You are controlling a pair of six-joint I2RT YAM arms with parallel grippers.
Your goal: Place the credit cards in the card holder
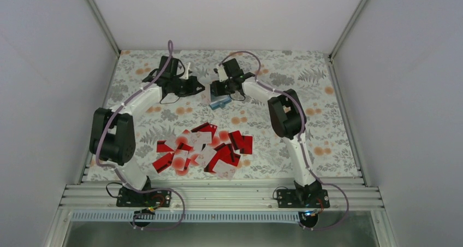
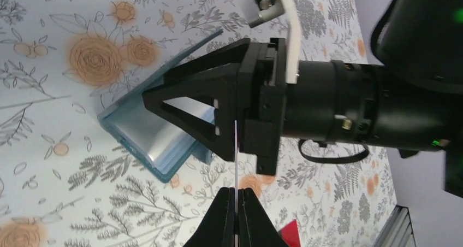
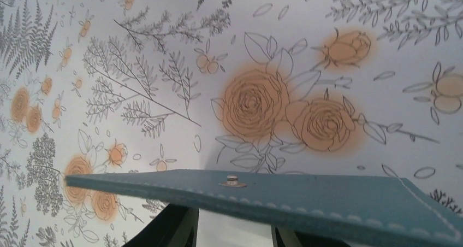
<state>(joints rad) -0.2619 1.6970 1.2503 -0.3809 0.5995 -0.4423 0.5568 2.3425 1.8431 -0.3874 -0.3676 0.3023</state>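
Left wrist view: the left claw [image 2: 236, 193] is seen pressed together on a thin white credit card [image 2: 236, 148], held edge-on just beside the card holder [image 2: 150, 137]. The card holder is propped open on the table [image 2: 49, 165], its paler inside shown, and the right claw [image 2: 146, 94] is laid against its raised flap [image 3: 327, 203]. Whether the right claw is clamped cannot be told, since in the right wrist view its tips are hidden behind that flap and its snap stud [image 3: 232, 180]. The other credit cards [image 1: 203, 148], red and white, are heaped well apart from the card holder, on its near side.
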